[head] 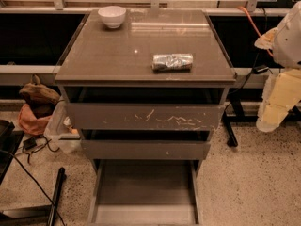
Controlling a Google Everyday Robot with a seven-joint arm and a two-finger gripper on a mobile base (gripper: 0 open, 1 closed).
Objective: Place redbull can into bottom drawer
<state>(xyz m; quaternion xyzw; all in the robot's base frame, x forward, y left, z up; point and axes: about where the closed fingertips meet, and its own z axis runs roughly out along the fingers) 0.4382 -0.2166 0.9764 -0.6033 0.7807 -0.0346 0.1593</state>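
Currently the redbull can [172,62] is lying sideways on the table [117,51], the bottom drawer [146,187] is standing open below, and the gripper [277,102] is hanging far right; I cannot tell whether its jaws are clenched.

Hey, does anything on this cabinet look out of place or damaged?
The redbull can lies on its side on the cabinet top, its surface looking crinkled. The front of the top drawer has white scratches. The bottom drawer stands pulled out. The gripper is off to the cabinet's right, away from the can.
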